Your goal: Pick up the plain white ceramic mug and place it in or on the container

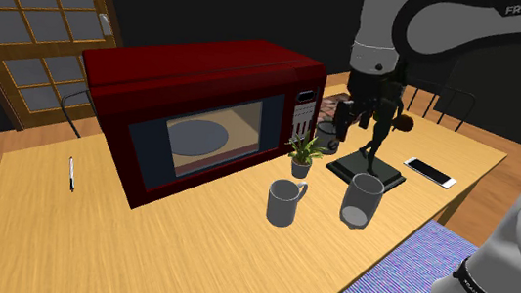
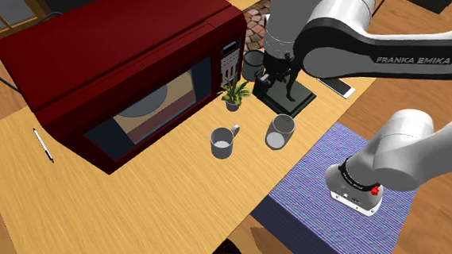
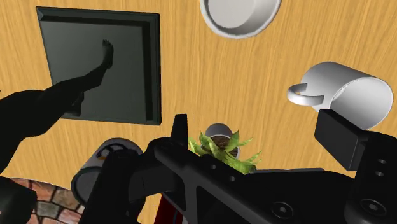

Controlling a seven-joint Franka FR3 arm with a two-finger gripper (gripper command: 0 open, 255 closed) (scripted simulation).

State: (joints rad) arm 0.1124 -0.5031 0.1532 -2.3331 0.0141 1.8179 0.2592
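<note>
Pincer [image 3: 257, 124] hangs above the wooden table [image 1: 189, 252] with its two black fingers standing apart, clasping nothing. In the wrist view a small potted plant [image 1: 302, 156] shows down on the table in the gap between them.

Two white mugs stand upright on the table in front of the plant, apart from each other. The handled mug [image 1: 285, 203] is nearer the red microwave [image 1: 196, 85], and the second mug [image 1: 361, 200] sits toward the shoulder view's right. Both look plain, and I cannot tell which one is meant; the fingers touch neither.

The microwave's door is shut, and its round plate shows through the glass. Just beside the plant stand a dark mug [image 1: 327, 135] and a dark figurine [image 1: 374, 147] on a square black base.

A phone [image 1: 430, 173] lies flat further toward the shoulder view's right — a pen [image 1: 71, 173] lies well apart from all this, on the microwave's other side.
</note>
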